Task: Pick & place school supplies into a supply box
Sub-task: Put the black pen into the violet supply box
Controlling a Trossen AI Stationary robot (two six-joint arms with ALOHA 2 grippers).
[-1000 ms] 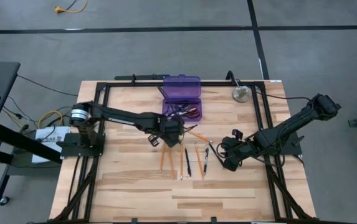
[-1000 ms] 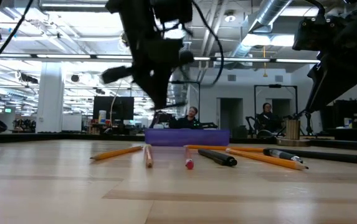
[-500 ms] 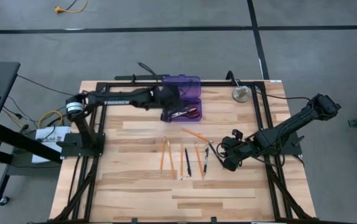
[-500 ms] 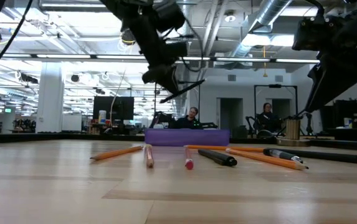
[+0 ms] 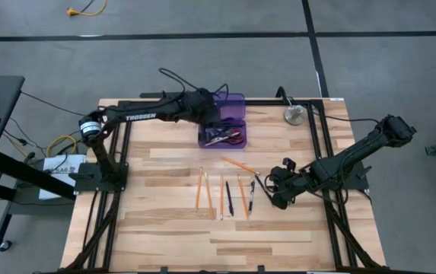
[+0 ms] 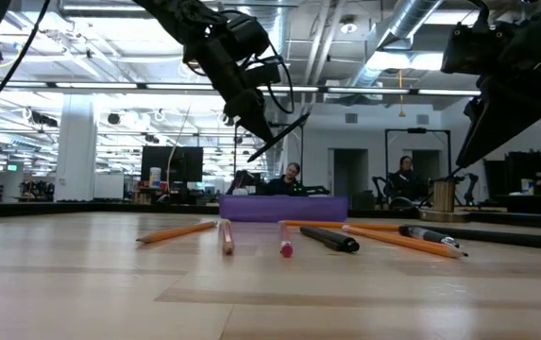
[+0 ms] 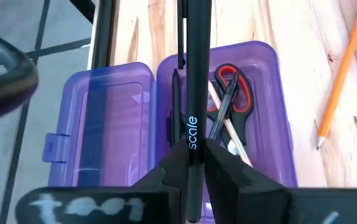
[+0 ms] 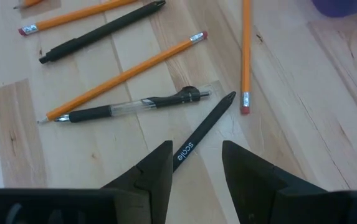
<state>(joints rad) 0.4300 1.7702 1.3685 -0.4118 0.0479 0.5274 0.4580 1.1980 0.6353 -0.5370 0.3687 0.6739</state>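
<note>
The left gripper [image 7: 189,163], jaws clamped on a black pen [image 7: 194,81], has swung from mid-worktop to hover over the open purple supply box [image 5: 222,122] at twelve o'clock, ready for release. The right gripper [image 8: 195,163] waits at three o'clock, jaws part-open and empty, above another pen [image 8: 203,130].

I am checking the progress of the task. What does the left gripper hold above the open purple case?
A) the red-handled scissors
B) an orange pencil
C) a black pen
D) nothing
C: the left gripper is shut on a black pen above the purple case, where the red-handled scissors already lie.
</note>
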